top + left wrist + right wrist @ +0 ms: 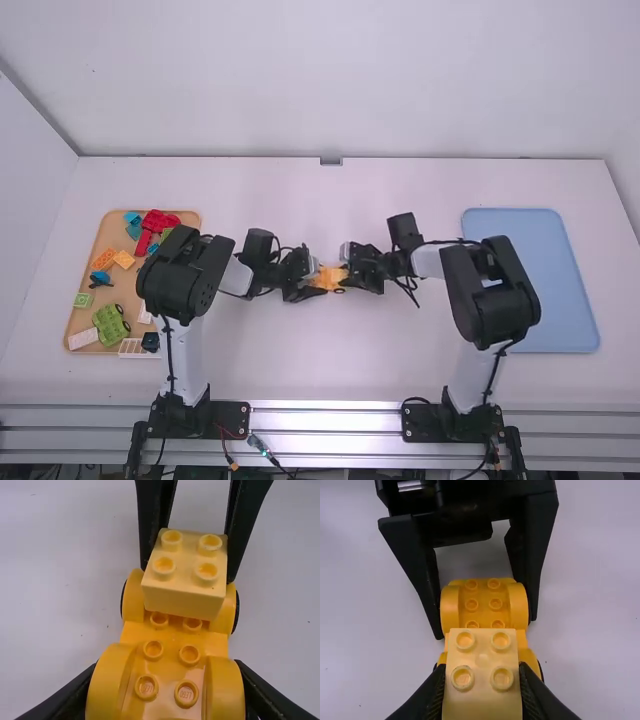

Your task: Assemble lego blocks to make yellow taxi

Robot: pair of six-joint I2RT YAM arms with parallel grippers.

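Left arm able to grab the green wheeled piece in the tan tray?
Probably not: the left gripper is clamped on the yellow wheeled base. The green piece looks uncovered and near that arm, so it seems reachable once the gripper frees.

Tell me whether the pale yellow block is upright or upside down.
Upright: the block has its four studs facing up, held by the right gripper.
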